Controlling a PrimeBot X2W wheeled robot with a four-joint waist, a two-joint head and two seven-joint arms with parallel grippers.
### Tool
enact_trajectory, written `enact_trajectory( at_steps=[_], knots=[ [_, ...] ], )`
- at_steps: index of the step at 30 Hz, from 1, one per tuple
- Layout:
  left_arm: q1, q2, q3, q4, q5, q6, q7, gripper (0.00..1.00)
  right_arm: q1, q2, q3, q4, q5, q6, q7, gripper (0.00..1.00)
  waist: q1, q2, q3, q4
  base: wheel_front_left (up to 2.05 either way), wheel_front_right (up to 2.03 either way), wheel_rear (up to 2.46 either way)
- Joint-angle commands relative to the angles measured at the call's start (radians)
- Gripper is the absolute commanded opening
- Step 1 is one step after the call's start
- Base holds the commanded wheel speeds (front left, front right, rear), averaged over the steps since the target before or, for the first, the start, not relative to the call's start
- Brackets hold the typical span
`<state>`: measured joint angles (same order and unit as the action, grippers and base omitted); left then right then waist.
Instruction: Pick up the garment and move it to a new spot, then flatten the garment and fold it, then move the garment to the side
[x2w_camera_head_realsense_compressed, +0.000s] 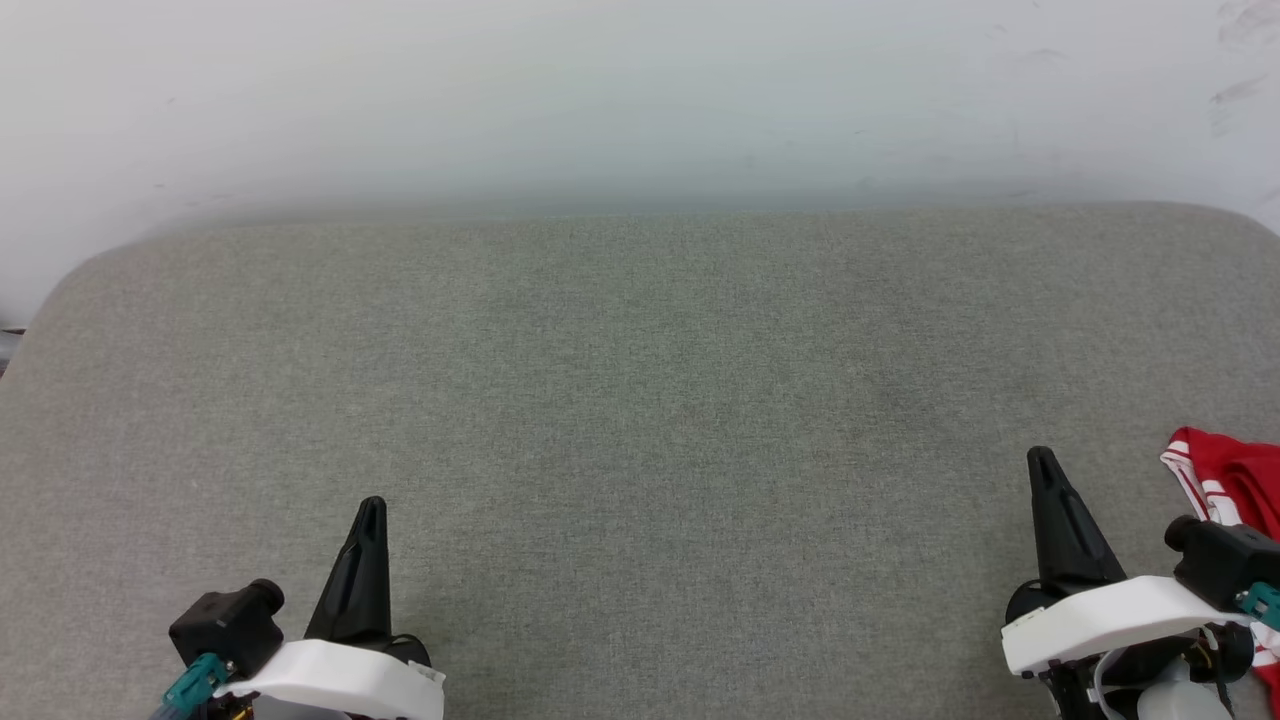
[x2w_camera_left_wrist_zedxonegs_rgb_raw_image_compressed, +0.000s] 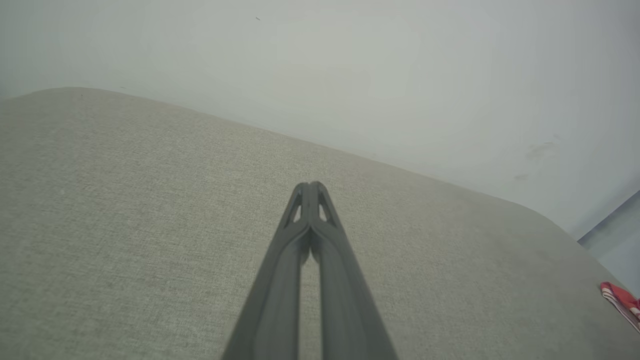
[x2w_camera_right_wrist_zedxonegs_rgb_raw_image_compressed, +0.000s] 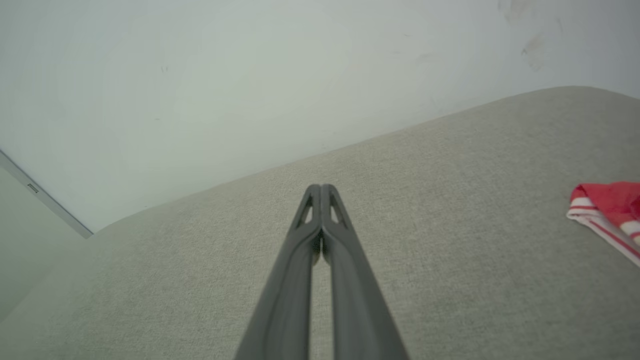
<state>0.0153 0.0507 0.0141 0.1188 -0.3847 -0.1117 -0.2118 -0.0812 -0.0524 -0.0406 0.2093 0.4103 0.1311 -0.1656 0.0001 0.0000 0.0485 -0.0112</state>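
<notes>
Head view: garment (x2w_camera_head_realsense_compressed: 1228, 478) is seen bunched at the lower right edge of the frame on a grey cushion (x2w_camera_head_realsense_compressed: 640, 400), just beside the right gripper (x2w_camera_head_realsense_compressed: 1042, 462). The left gripper (x2w_camera_head_realsense_compressed: 371, 512) is at lower left, well apart from it.

Left wrist view: left gripper (x2w_camera_left_wrist_zedxonegs_rgb_raw_image_compressed: 310, 188) is pressed together at the tips, nothing held. The garment (x2w_camera_left_wrist_zedxonegs_rgb_raw_image_compressed: 620, 298) is glimpsed at far lower right.

Right wrist view: right gripper (x2w_camera_right_wrist_zedxonegs_rgb_raw_image_compressed: 321, 189) is likewise closed and empty, with the garment (x2w_camera_right_wrist_zedxonegs_rgb_raw_image_compressed: 607, 205) at mid right.

The scene is judged to fit either a garment awaiting pickup or one already set aside; its fold cannot be told.

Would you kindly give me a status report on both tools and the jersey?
Left tool shut, empty. Right tool shut, empty. Jersey crumpled, lying right of right tool.
</notes>
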Motion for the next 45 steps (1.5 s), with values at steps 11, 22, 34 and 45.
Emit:
enact_trajectory(
  at_steps=[11, 22, 34, 45],
  knots=[
    [-0.042, 0.001, 0.020, 0.007, -0.200, -0.005, 0.052, 0.00, -0.017, 0.001, -0.013, -0.008, 0.197, 0.000, 0.043, 0.00, 0.0000, 0.0000, -0.004, 0.001, 0.00, 0.00, 0.00],
    [-0.057, 0.001, 0.033, 0.026, -0.364, -0.008, 0.096, 0.00, -0.020, 0.001, -0.023, -0.002, 0.358, 0.000, 0.081, 0.00, -0.0001, 0.0000, -0.009, 0.002, 0.00, 0.00, 0.00],
    [-0.071, 0.001, 0.046, 0.044, -0.522, -0.011, 0.139, 0.00, -0.023, 0.001, -0.032, 0.004, 0.512, 0.000, 0.117, 0.00, -0.0001, 0.0000, -0.013, 0.003, 0.00, 0.00, 0.00],
    [-0.082, 0.001, 0.055, 0.058, -0.650, -0.012, 0.173, 0.00, -0.026, 0.002, -0.040, 0.010, 0.638, 0.000, 0.148, 0.00, -0.0001, 0.0000, -0.018, 0.004, 0.00, 0.00, 0.00]
  ],
)
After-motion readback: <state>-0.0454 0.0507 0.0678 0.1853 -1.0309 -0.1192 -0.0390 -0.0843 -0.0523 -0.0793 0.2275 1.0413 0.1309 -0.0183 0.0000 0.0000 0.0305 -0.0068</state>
